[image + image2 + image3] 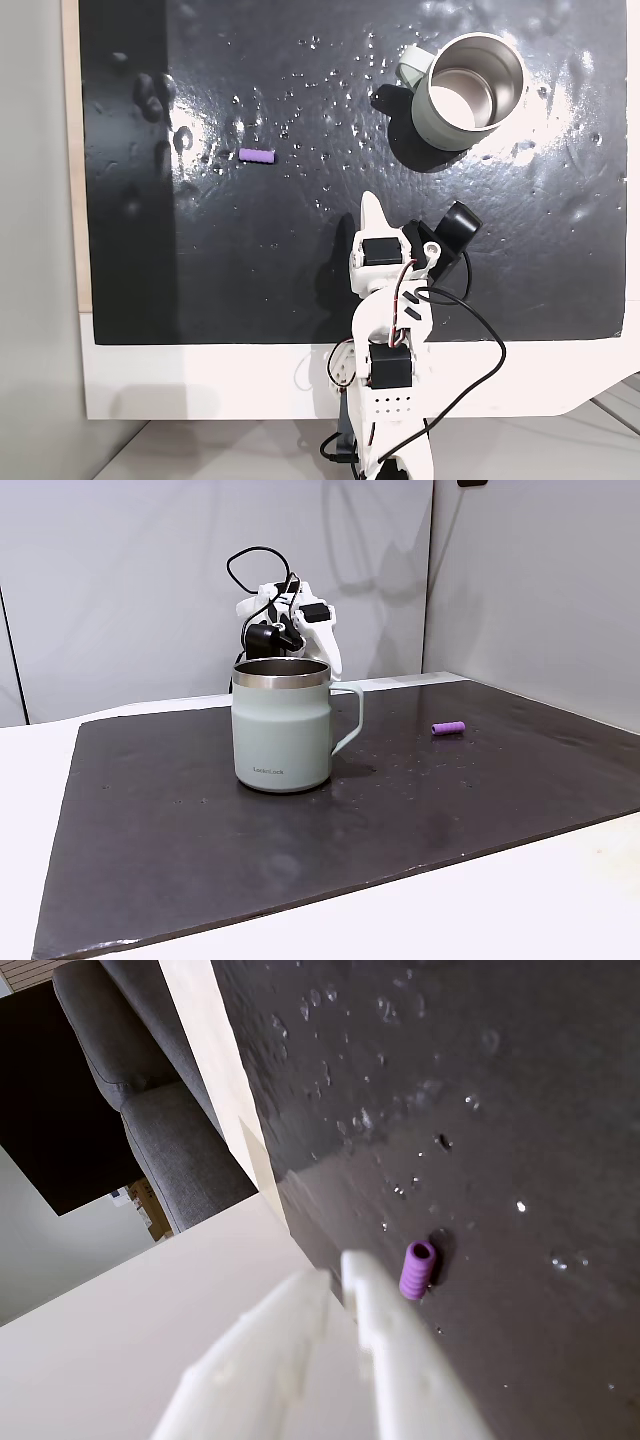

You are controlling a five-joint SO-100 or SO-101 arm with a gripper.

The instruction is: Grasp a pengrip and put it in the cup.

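Note:
The small purple pengrip lies flat on the black mat, left of centre in a fixed view, and right of the mug in the other, pengrip. The pale grey-green cup stands upright at the mat's upper right with its handle to the left; cup has nothing visible inside. My gripper hovers near the mat's middle, apart from both, and sits behind the mug at gripper. In the wrist view my white fingers are pressed together, gripper shut and empty, with the pengrip just to their right.
The black mat carries shiny water-like bumps along its left side and small droplets near the top. A pale wooden strip borders the mat's left edge. A grey sofa stands beyond the table.

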